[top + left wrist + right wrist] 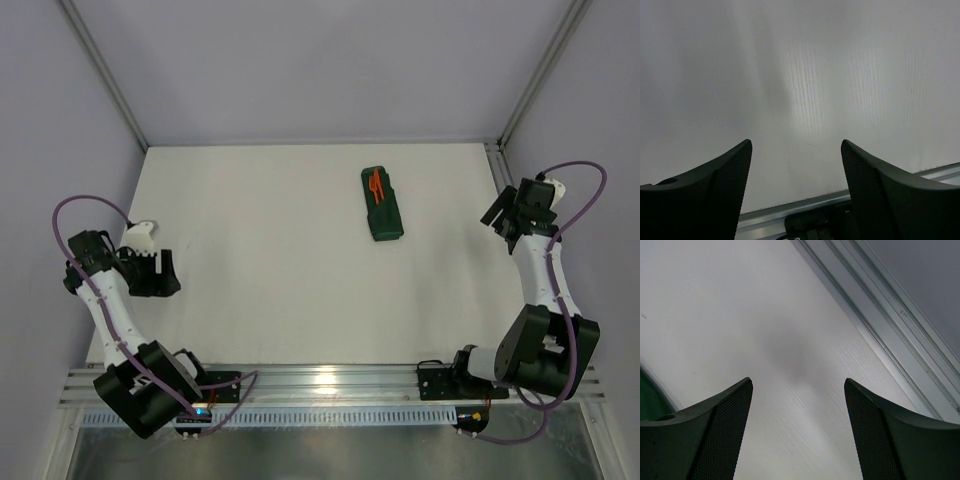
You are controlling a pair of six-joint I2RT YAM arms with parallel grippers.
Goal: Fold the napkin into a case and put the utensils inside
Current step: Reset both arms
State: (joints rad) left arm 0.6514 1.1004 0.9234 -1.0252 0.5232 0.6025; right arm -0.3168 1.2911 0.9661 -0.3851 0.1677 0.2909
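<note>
Jaws on either side stand apart, empty. Case, orange utensils poking from its far end, lies well left of the right gripper, long axis running near-to-far; the left gripper is farther from it.

case right of centre on surface, orange utensils at its far end | my left pincer near left edge | my right pincer near right edge

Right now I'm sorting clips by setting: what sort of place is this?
Likely a robot test cell: a white table, plain walls around it, two arms bolted to an aluminium rail.
</note>
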